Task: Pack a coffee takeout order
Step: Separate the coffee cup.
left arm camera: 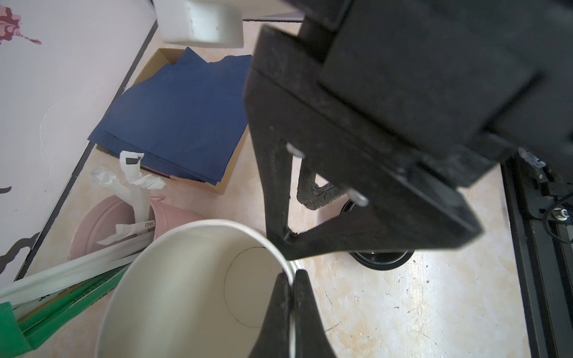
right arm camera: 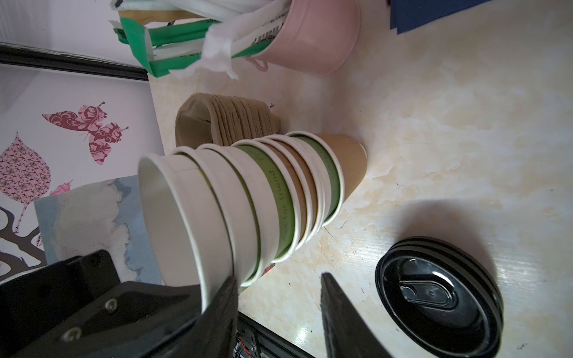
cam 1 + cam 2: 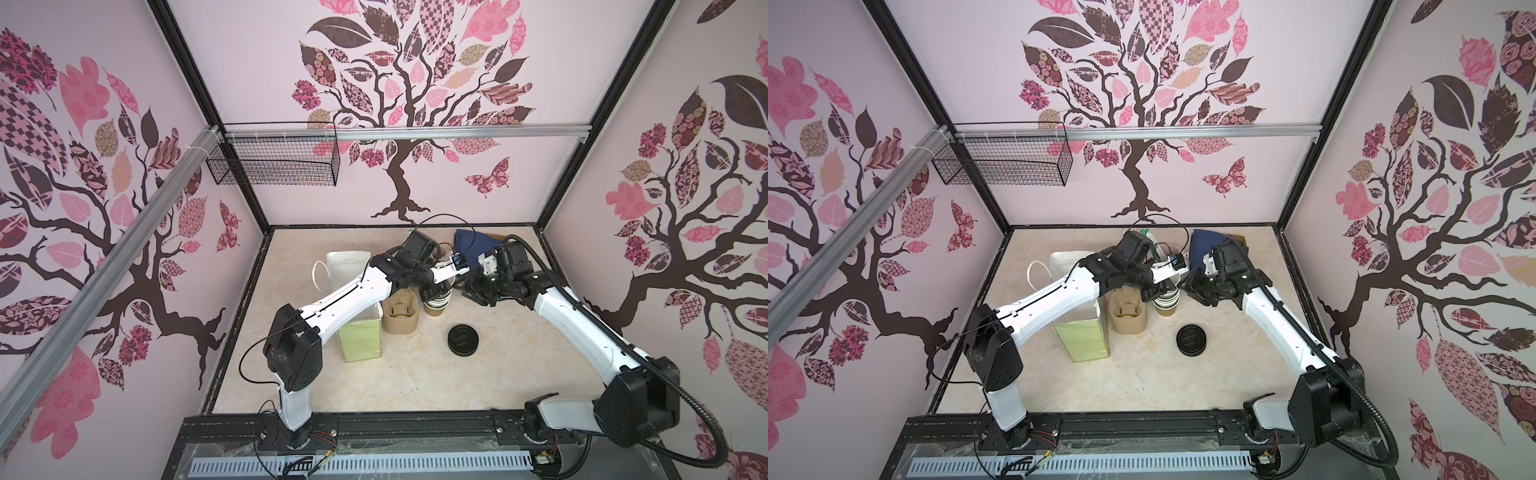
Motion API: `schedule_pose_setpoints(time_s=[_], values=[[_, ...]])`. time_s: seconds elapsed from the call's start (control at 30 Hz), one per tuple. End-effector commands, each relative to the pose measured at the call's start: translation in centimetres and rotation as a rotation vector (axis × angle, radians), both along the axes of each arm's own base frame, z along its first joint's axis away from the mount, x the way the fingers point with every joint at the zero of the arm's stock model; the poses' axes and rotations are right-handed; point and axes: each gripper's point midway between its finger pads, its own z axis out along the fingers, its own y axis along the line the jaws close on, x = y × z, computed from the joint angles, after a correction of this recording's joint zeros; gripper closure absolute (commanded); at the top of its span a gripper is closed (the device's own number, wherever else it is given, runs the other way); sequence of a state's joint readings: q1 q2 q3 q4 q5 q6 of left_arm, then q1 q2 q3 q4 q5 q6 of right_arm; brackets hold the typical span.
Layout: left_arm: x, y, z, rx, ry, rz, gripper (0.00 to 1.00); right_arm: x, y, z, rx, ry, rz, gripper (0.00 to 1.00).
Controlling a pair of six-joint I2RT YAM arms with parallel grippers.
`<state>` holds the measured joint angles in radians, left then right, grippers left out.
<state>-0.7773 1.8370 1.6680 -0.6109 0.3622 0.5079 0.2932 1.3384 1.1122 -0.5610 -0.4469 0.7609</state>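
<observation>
So, in both top views the left fingers (image 3: 430, 293) hang over the stack of nested white-lined paper cups (image 3: 438, 306), just beside the tan moulded-pulp carrier (image 3: 400, 312). Nested cups probably stick, so several could lift together. Left wrist: they're clamped on the top cup (image 1: 186, 294) at its rim. Right wrist: the right fingers (image 2: 336, 310) stand open, with the stack against one finger, not between them.

I had left arm (image 3: 345, 291), right arm (image 3: 582, 320) stretched forward, wrists close; left end effector (image 1: 290, 276) pinched closed, right end effector (image 2: 277, 277) parted.
</observation>
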Motion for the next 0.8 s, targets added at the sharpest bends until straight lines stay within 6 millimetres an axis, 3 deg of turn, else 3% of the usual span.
schedule_pose_setpoints(time_s=[0.0, 0.77], values=[[-0.5, -1.5, 5.9, -0.155, -0.072, -0.048, 1.0, -0.2, 0.1, -2.0, -0.024, 0.065, -0.003, 0.54], [-1.0, -1.4, 9.7, -0.237, -0.14, -0.058, 1.0, -0.8, -0.7, -4.2, -0.074, 0.134, -0.019, 0.56]])
